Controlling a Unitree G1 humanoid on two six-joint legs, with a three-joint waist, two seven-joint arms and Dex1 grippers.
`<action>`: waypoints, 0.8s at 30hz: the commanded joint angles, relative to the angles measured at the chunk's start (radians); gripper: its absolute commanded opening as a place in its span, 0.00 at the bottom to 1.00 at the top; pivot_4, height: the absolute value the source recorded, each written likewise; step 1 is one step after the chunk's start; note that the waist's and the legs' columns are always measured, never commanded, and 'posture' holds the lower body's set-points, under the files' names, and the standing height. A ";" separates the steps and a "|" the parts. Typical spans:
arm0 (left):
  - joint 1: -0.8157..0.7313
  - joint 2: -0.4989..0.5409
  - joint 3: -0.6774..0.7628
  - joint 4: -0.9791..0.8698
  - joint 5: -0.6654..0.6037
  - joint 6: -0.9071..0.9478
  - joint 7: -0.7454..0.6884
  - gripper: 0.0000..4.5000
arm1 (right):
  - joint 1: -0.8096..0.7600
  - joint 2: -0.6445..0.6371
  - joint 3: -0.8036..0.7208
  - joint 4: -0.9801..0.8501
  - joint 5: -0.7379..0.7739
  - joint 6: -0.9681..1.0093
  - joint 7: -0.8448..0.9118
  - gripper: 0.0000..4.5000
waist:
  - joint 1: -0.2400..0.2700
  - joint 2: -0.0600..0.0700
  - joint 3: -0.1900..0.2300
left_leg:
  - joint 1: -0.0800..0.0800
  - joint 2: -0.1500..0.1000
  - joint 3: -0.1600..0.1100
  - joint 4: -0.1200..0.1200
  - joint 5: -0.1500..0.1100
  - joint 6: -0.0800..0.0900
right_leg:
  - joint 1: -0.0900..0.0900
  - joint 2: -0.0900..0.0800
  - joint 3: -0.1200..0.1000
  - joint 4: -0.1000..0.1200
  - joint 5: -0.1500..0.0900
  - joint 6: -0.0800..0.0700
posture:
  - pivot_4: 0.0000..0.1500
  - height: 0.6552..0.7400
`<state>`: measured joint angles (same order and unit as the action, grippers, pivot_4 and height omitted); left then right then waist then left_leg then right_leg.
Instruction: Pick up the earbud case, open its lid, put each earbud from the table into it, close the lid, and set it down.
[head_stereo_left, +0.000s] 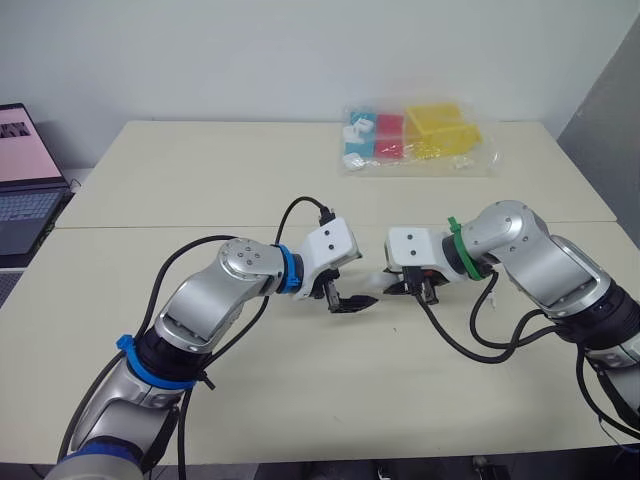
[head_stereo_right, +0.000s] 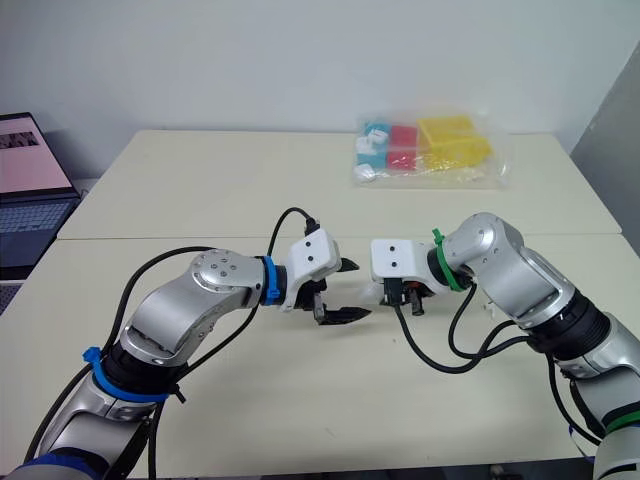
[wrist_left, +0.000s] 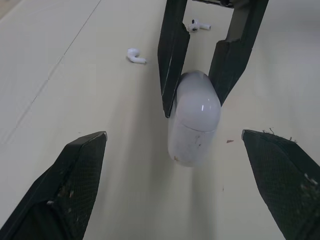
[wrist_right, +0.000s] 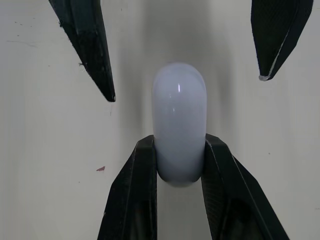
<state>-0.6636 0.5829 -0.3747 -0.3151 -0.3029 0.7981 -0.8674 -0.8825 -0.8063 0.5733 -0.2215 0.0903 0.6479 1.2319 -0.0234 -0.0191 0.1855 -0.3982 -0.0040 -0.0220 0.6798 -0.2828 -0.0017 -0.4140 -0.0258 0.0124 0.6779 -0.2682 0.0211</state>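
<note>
Over the middle of the table (head_stereo_left: 300, 400), the case (wrist_right: 179, 125) sits pinched between the right gripper (wrist_right: 180, 141)'s two black fingers, which press on its opposite sides near one rounded end. The case's other end sticks out free toward the left gripper (wrist_left: 174, 134). Its lid is closed, with the seam showing as a thin line across the white shell. The left gripper faces the case end-on, released, its fingers spread wide to either side of the case and touching nothing. Two earbuds lie on the tabletop near the case, on the right gripper's side of it: one earbud (wrist_left: 135, 56) and the other earbud (wrist_left: 196, 25), apart from each other and from the case. Well beyond the case, at the far edge, lies a clear bag (head_stereo_left: 415, 135) of coloured boxes. Well to the left of the case stands an open laptop (head_stereo_left: 25, 180).
</note>
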 joint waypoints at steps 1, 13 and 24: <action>-0.030 -0.011 -0.012 0.000 0.019 -0.037 -0.020 1.00 | -0.017 0.006 -0.031 -0.019 -0.015 -0.011 0.014 0.17 | 0.000 0.000 0.000 | 0.000 0.000 0.000 0.000 0.000 0.000 | 0.000 0.000 0.000 0.000 0.000 0.000 | 1.00 1.00; -0.036 -0.032 -0.027 0.014 0.044 -0.064 -0.061 0.73 | -0.007 0.017 -0.048 -0.034 -0.021 -0.004 0.025 0.17 | 0.000 0.000 0.000 | 0.000 0.000 0.000 0.000 0.000 0.000 | 0.000 0.000 0.000 0.001 0.000 0.000 | 1.00 1.00; -0.009 -0.028 -0.016 0.019 0.045 -0.076 -0.075 0.49 | -0.005 0.021 -0.062 -0.036 -0.014 0.006 0.032 0.17 | 0.000 0.000 0.000 | 0.000 -0.001 0.000 0.001 0.000 0.000 | 0.000 0.000 0.000 0.001 0.000 0.000 | 1.00 1.00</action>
<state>-0.6730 0.5553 -0.4061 -0.2771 -0.2506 0.7336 -0.9331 -0.8816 -0.7839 0.5524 -0.2288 0.0705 0.6543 1.2596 -0.0237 -0.0191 0.1855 -0.3981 -0.0045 -0.0221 0.6804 -0.2825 -0.0022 -0.4142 -0.0261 0.0124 0.6791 -0.2682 0.0210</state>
